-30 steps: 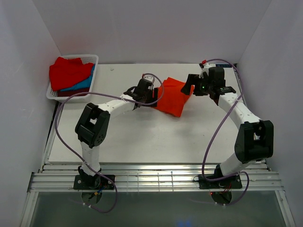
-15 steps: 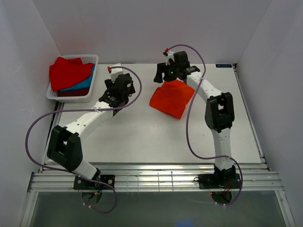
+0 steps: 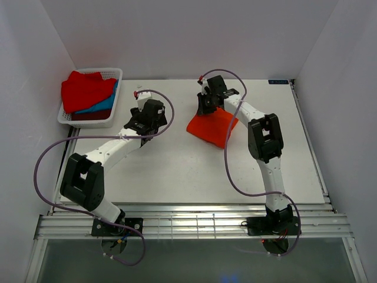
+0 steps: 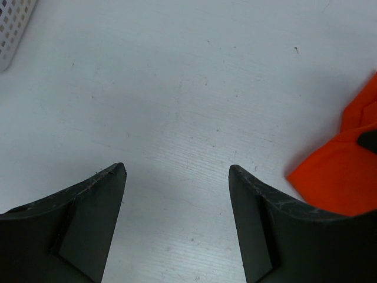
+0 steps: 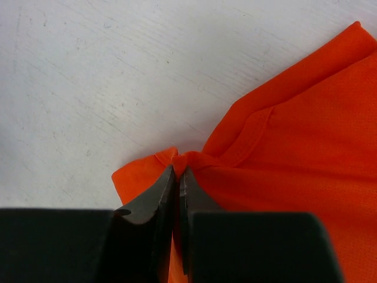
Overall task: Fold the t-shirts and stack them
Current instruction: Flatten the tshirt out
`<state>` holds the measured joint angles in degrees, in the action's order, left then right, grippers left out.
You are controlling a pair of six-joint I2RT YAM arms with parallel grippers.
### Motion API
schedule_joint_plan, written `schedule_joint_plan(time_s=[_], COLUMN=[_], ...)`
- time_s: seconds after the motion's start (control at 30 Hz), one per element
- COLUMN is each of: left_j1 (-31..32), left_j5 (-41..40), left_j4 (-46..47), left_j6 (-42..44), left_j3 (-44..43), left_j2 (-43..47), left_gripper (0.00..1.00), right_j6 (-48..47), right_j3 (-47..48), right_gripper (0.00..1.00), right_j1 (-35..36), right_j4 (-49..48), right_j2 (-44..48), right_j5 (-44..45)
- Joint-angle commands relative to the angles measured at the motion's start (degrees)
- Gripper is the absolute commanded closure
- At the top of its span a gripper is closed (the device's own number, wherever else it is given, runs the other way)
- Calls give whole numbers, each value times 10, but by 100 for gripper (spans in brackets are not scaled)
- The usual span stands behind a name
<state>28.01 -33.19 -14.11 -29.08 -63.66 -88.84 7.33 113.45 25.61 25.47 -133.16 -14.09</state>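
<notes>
Edge of orange shirt (image 5: 294, 147) pinched in right hand (image 5: 177, 171)
Likely for folding; left hand (image 4: 177, 169) hung open beside it.

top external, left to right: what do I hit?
white basket with piled t-shirts → left gripper, open → orange-red t-shirt. The right gripper is shut on that shirt's far-left edge and overlaps it, so it is left unordered.

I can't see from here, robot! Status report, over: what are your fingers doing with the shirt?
Left fingers open, empty, above table. Right fingers shut on orange shirt's edge. Other shirts in basket, out of the way.
</notes>
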Motion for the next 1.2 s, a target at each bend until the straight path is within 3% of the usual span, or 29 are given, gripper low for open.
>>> schedule_joint_plan(time_s=[0.0,0.23,0.5,0.63,0.87,0.93,0.97,1.0,1.03,1.1,1.17], left_j1=[-8,-27,-44,-45,-45,-44,-45,-44,-44,-44,-44], left_j5=[13,16,22,22,32,35,34,31,23,15,11], left_j4=[4,-9,-17,-21,-22,-27,-29,-30,-29,-23,-18], left_j6=[-11,-33,-46,-48,-51,-50,-52,-57,-60,-63,-56], left_j3=[2,7,20,21,38,42,47,50,54,64,60], left_j2=[18,31,78,102,129,126,123,120,116,90,62], left_gripper=[19,19,19,19,20,20,20,20,20,20,24], right_j6=[-7,-15,-25,-33,18,46,61,73,76,76,43], right_j3=[6,85,57,-45,-339,-412,-429,-442,-448,-440,-430], right_gripper=[92,92,92,92,92,84,75,39,23,9,7], right_j1=[16,44,46,46,43,38,37,36,35,35,35], right_j4=[-17,10,12,10,12,16,20,21,22,20,-15], right_j2=[42,179,360,438,548,560,561,561,558,545,538], right_j5=[17,39,55,118,396,442,485,499,513,517,429])
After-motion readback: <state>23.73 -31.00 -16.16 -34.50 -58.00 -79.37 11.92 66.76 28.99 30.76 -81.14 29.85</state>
